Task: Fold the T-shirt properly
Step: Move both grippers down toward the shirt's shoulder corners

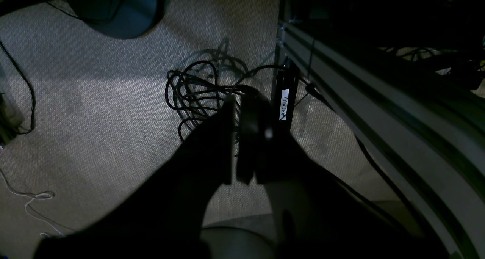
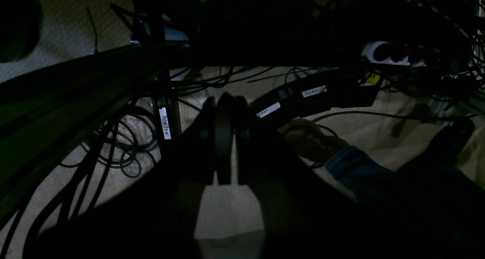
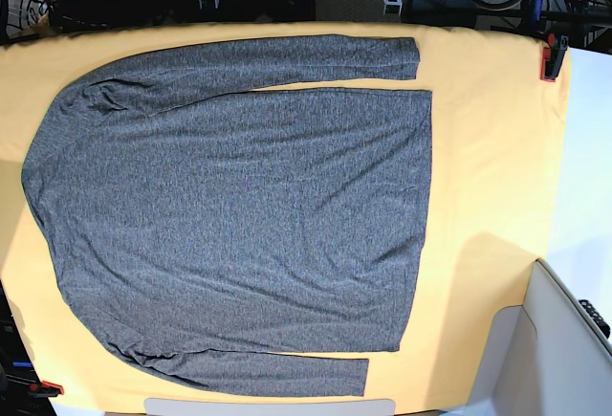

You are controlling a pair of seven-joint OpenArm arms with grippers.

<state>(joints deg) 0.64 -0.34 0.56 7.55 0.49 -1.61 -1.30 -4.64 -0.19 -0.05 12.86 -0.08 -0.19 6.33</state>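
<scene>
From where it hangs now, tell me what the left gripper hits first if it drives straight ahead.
Likely the coil of black cables on the carpet; the shut left gripper points down at it, though depth is unclear.

The T-shirt [image 3: 239,215] lies spread flat across the yellow-orange table cloth [image 3: 488,167], filling the left and centre of the frame. One long sleeve runs along the top edge, the other along the bottom. A red clamp [image 3: 552,60] sits at upper right.
</scene>
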